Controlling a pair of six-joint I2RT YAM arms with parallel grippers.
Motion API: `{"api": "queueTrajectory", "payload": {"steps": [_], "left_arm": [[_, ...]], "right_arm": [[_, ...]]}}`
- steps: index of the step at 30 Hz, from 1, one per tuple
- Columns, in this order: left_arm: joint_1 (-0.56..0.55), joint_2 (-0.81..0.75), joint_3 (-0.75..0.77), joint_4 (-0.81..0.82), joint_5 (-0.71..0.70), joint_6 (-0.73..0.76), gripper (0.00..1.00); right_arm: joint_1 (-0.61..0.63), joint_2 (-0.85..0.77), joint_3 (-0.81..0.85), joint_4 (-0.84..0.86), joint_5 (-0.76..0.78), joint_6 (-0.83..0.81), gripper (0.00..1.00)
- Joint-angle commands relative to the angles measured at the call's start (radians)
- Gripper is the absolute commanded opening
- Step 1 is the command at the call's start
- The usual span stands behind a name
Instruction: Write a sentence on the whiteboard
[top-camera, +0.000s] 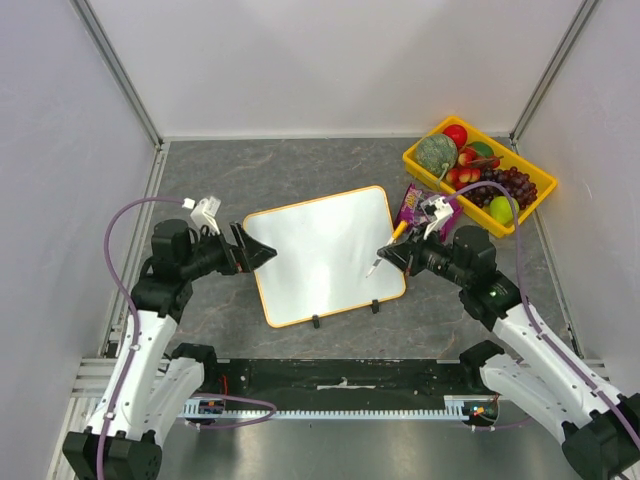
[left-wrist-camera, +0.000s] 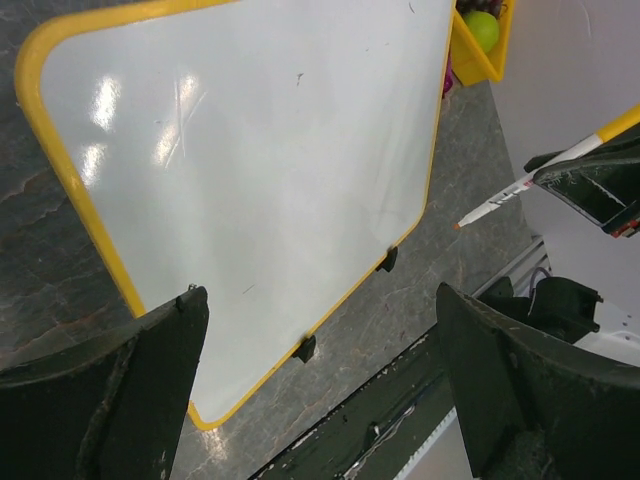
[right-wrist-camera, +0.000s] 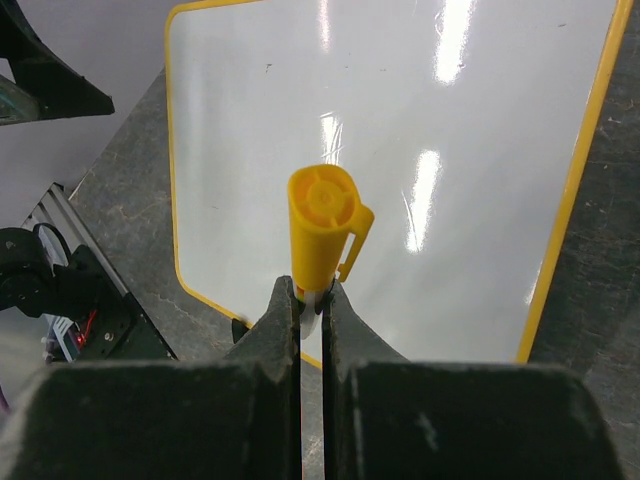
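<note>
The whiteboard lies flat on the grey table, white with an orange-yellow rim and two black clips on its near edge. There is no sentence on the board: its face shows only patches of glare. My right gripper is shut on a white marker with a yellow cap on its back end. The marker's tip hangs well above the board's right part, and does not touch it. My left gripper stands open at the board's left edge, holding nothing; the board's near corner lies below its jaws.
A yellow tray of fruit sits at the back right, with a purple packet between it and the board. White walls close in the table on three sides. The arms' base rail runs along the near edge.
</note>
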Motion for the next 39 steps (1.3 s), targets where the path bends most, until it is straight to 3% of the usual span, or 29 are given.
{"api": "queueTrajectory", "payload": {"steps": [1,11,39], "left_arm": [[0.008,0.008,0.105,-0.073,-0.074,0.146,1.00],[0.026,0.031,0.086,-0.085,-0.095,0.161,1.00],[0.031,0.017,0.058,-0.071,-0.089,0.144,0.99]], "right_arm": [[0.019,0.031,-0.002,0.109,0.030,0.017,0.00],[0.071,0.113,0.009,0.182,0.038,0.034,0.00],[0.097,0.093,0.002,0.166,0.056,0.048,0.00]]}}
